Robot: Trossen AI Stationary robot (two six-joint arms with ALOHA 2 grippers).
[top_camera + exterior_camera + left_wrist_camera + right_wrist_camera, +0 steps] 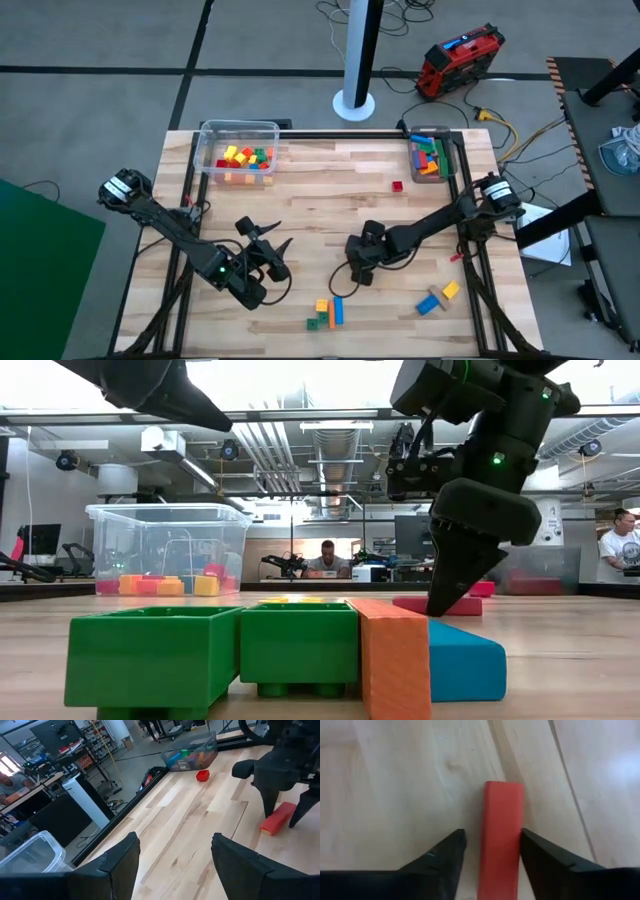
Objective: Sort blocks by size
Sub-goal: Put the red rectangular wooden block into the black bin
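The right claw (490, 852) is down at the bench (330, 190), spread open astride a red bar (501, 835). The bar lies flat between the two fingers, touching or nearly touching one of them, with a gap to the other. Its long axis runs along the fingers, so closing should pinch its long sides. This bar sits mid-bench, and the right claw is the nearer by far.

The left claw (268, 245) hovers open to the left of it, holding nothing.

Farther out, a small red cube (397, 186) lies alone near the far right bin (429, 158), which holds long blocks. The clear tub (238, 155) at far left holds small ones. Loose blocks (325, 313) remain at the near edge.

No writing or brand can be read.
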